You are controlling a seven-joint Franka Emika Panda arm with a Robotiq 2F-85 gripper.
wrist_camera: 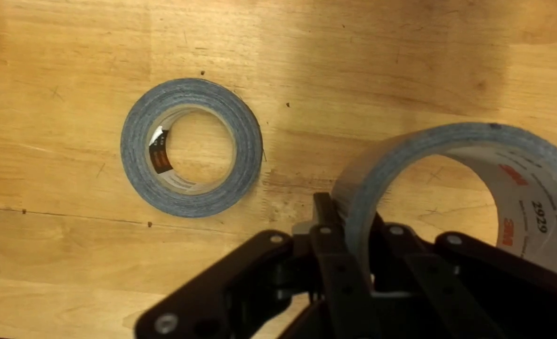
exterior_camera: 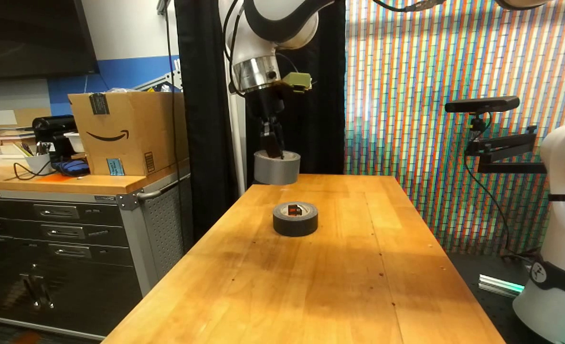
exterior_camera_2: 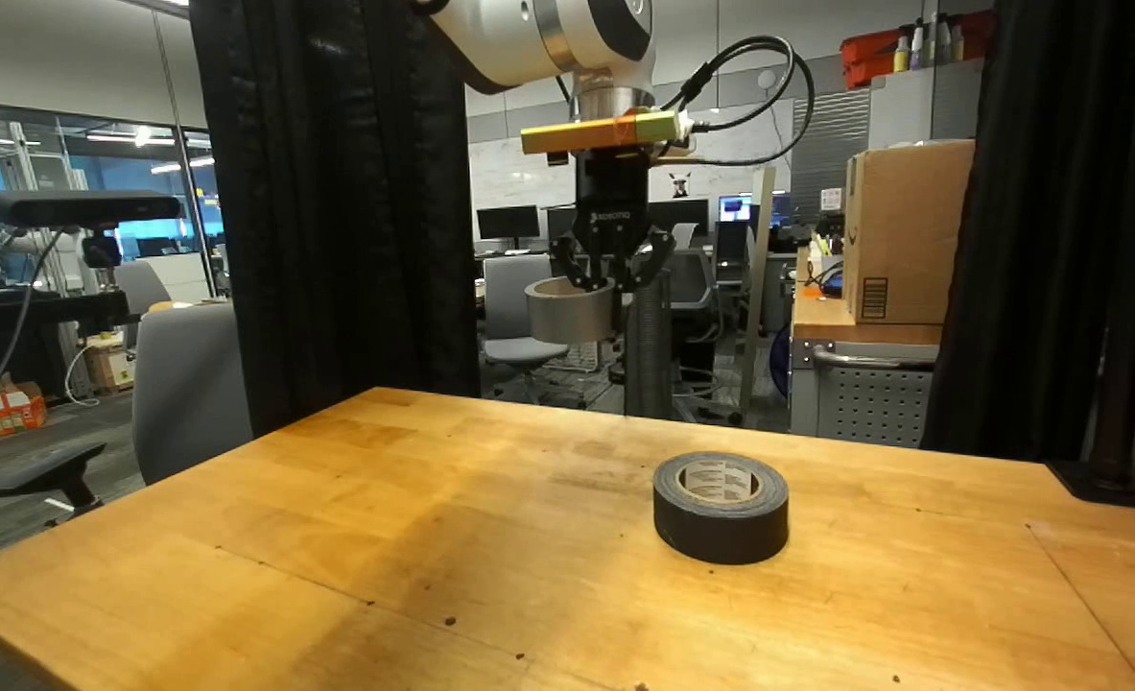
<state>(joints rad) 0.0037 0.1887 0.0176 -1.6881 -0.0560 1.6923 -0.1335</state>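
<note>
Jaws: drawn together to one wall's thickness, pinching the silver-gray duct tape roll (exterior_camera_2: 567, 319), half inside its ring, half outside. Roll hangs beside the jaws, raised above the desk (exterior_camera_2: 289, 518). Short, wide cylinder; satin outer face, bluish fibrous rim, off-white core (wrist_camera: 518, 197) printed "3M" in red and "2929".

Below the jaws and off to their side, apart from the held roll: black duct tape roll (exterior_camera_2: 721, 533), flat on the desk. Dull dark side, gray top in fine rings; black-and-orange label (wrist_camera: 159, 153) inside.

Desk under the jaws: honey-colored wood, visible grain, straight seams, small dark pits.

Beyond the jaws, in an exterior view: black curtain (exterior_camera_2: 356, 211) in soft folds, gray office chair (exterior_camera_2: 517, 288), monitor (exterior_camera_2: 508, 223).

Left of the jaws, in an exterior view: cardboard box (exterior_camera: 115, 153) with printed smile, on a wood-topped tool cabinet (exterior_camera: 96, 286). Right: bar-shaped camera (exterior_camera: 483, 104) on a bracket, before a multicolored, vertically striped panel (exterior_camera: 406, 71).
</note>
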